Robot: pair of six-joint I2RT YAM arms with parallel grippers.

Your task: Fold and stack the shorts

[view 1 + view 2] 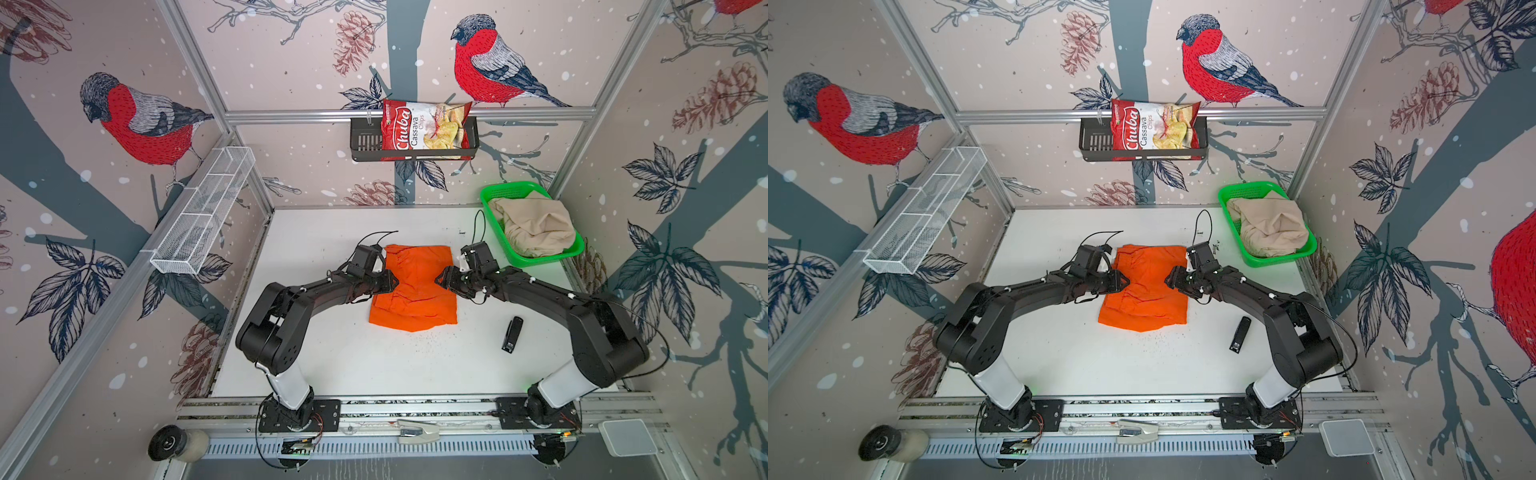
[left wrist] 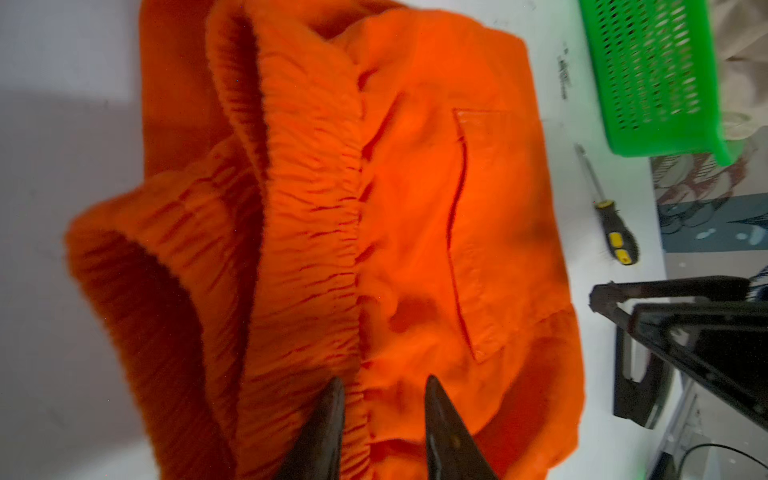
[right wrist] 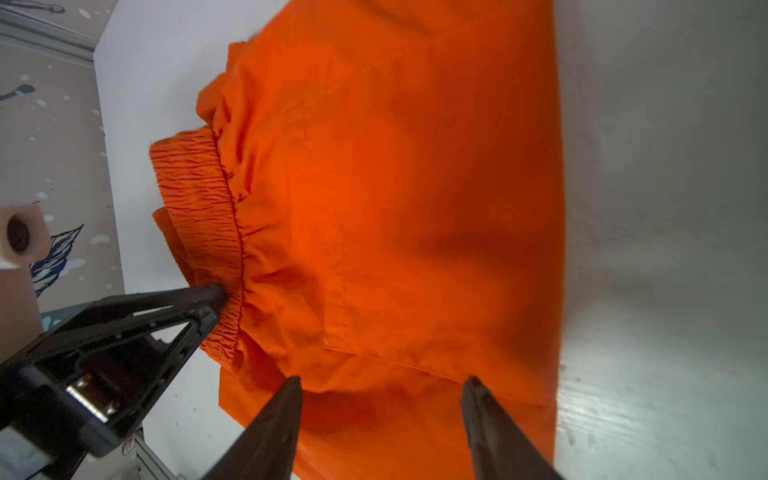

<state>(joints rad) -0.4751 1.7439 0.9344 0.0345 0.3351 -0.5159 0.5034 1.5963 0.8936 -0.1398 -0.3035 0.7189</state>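
Both arms reached in from the bottom rail, elbows flared outward, wrists meeting mid-frame in both top views. The orange shorts (image 1: 415,299) lay flat at centre of the table (image 1: 332,357), gathered waistband on their left side.

The left gripper (image 1: 394,282) sat low on that waistband. In the left wrist view its tips (image 2: 336,399) stood narrowly apart with the elastic between them; I could not tell if it had a grip.

The right gripper (image 1: 439,279) faced it at the shorts' right edge. Its jaws were spread wide, tips at the hem, holding nothing.

The beige shorts (image 1: 536,228) sat heaped in the basket (image 1: 540,261) at upper right, near the right wrist. A stapler (image 1: 512,334) lay lower right, well apart from the cloth. There was bare table left of and below the shorts.
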